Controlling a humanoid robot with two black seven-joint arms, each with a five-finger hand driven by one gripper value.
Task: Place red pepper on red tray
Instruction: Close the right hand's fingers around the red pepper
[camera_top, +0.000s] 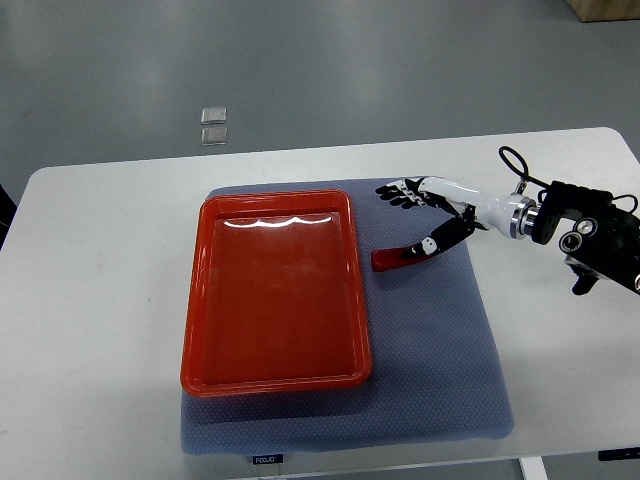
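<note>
A red tray (199, 300) with nothing in it lies on a grey mat at the table's middle. Just right of its upper right corner a slim red pepper (392, 259) lies on the mat, pointing left toward the tray. My right hand (413, 218) reaches in from the right edge and hovers over the pepper's right end. Its fingers (398, 193) are spread out flat above the pepper, and the thumb (443, 236) angles down until its tip is at the pepper's right end. Nothing is grasped. The left arm does not show.
The grey mat (430, 370) covers the middle of a white table (90, 300). The right forearm and its black wrist housing (590, 235) cross the table's right side. Two small clear squares (213, 125) lie on the floor beyond the far edge.
</note>
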